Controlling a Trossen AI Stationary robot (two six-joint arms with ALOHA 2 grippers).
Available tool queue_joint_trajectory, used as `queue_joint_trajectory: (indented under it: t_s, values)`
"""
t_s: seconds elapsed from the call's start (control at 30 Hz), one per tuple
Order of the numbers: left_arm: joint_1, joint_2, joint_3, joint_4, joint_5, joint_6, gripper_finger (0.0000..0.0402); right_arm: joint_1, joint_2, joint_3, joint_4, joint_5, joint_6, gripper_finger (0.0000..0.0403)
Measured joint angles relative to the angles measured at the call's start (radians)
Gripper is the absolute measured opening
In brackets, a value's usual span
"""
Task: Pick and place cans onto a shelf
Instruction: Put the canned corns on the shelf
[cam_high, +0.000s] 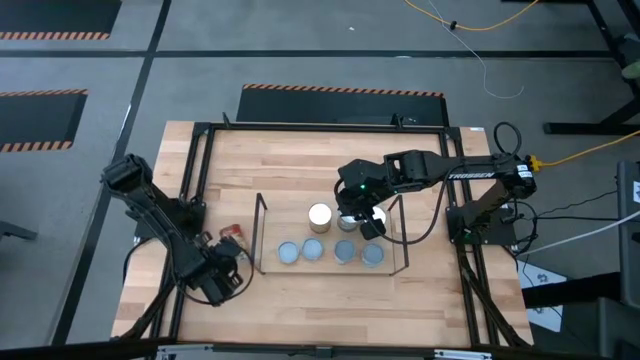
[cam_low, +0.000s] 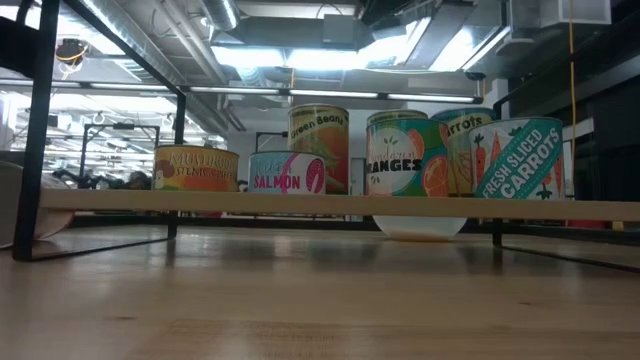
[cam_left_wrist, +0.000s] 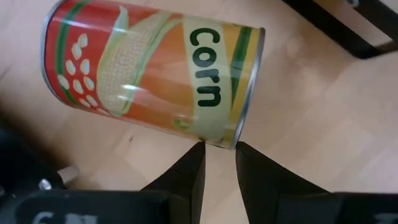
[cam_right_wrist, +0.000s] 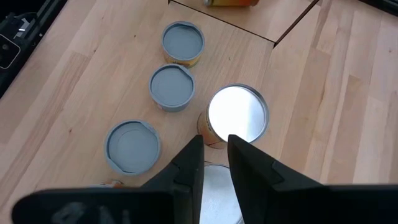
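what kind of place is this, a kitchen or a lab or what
Most likely a robotics lab or workshop, not a kitchen. A wooden table edged by a black frame stands on grey floor with striped hazard mats, cables trail nearby, and exposed ceiling ducts and strip lights show behind the cans.

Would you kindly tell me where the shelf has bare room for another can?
The shelf's rear left, behind the leftmost can and left of the shiny-topped can, is bare. The front row and the right rear, under the right end effector, are crowded.
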Motion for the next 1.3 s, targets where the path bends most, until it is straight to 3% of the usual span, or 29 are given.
queue_joint_trajectory:
  t_s: [0.63,0.83,1.1,1.3]
  values:
    - [0.000,0.010,0.000,-0.056,-0.003,-0.371,0.0082,0.000,0.000,0.000,0.000,0.000,0.000,0.0078]
    - [0.000,0.010,0.000,-0.086,-0.003,-0.381,0.0067,0.000,0.000,0.000,0.000,0.000,0.000,0.0078]
    - [0.000,0.010,0.000,-0.112,-0.004,-0.381,0.0006,0.000,0.000,0.000,0.000,0.000,-0.001,0.0078]
    - [0.000,0.010,0.000,-0.135,-0.008,-0.381,0.0002,0.000,0.000,0.000,0.000,0.000,-0.001,0.0078]
